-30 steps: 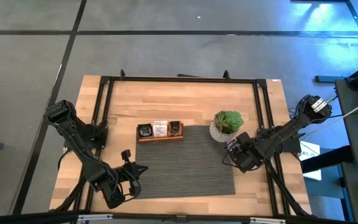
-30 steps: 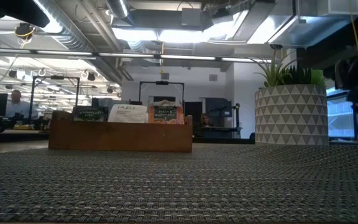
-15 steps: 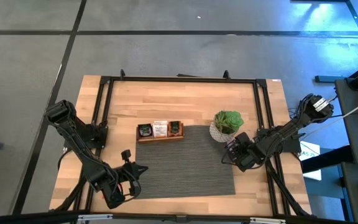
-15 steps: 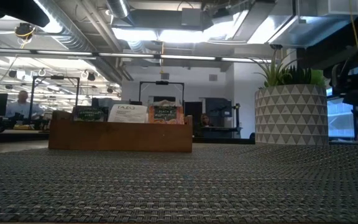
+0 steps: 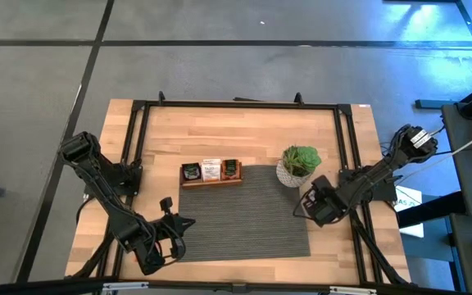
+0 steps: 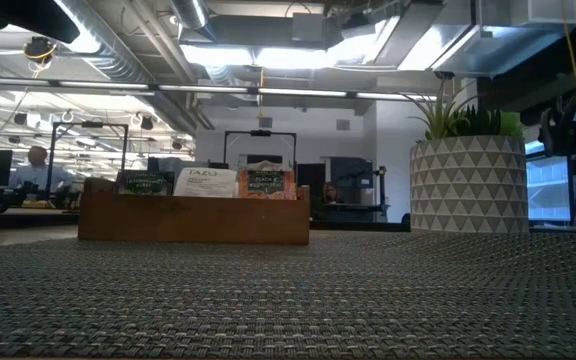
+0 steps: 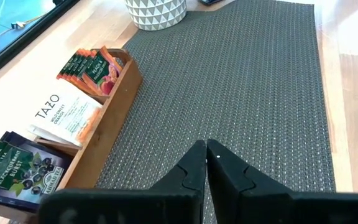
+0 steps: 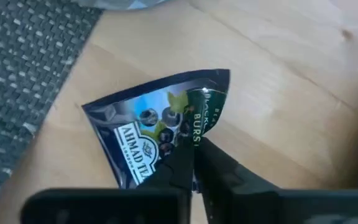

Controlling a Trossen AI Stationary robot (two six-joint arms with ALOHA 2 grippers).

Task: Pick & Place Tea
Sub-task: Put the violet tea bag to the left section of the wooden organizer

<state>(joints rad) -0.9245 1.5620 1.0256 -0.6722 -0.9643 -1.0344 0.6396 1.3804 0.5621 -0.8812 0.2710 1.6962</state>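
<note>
The right arm reaches in from the right edge of the high view, bent low, its right gripper [image 5: 308,203] at the right edge of the grey woven mat [image 5: 244,211], just below the potted plant [image 5: 300,165]. The left arm is folded at the lower left, its left gripper [image 5: 179,224] by the mat's lower-left corner.

The wooden tray [image 5: 211,172] sits at the mat's upper-left edge with 3 compartments — dark sachets [image 7: 18,168], white Tazo sachets [image 7: 64,114] and orange-red sachets [image 7: 95,67], all standing upright.

The right fingers [image 8: 185,163] are pinched together on a dark blue Ahmad tea sachet [image 8: 151,124] above the bare bench [image 8: 278,93]. The left fingers [image 7: 194,171] are closed together, holding nothing.
</note>
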